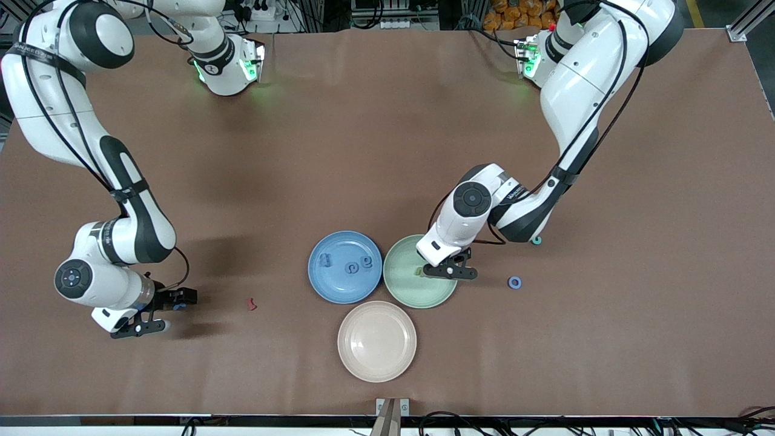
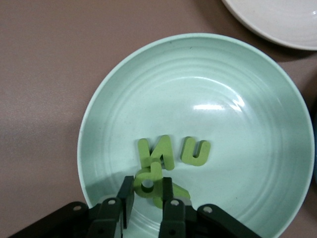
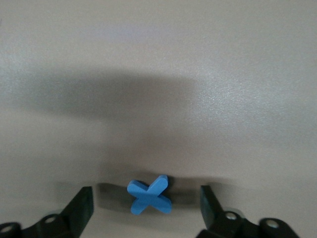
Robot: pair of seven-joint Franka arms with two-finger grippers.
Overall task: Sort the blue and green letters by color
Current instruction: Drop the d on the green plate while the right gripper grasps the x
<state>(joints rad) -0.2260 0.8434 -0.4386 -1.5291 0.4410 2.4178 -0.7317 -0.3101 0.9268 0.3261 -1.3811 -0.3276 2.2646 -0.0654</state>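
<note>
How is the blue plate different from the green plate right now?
The blue plate holds blue letters; the green plate holds green letters. The left claw hangs over the green plate, shut on a green letter; no claw is over the blue plate. Both are round, similar in size, and sit side by side.

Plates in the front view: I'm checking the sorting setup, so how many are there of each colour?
Blue plate: 1
Green plate: 1
Cream plate: 1
Total: 3
</note>
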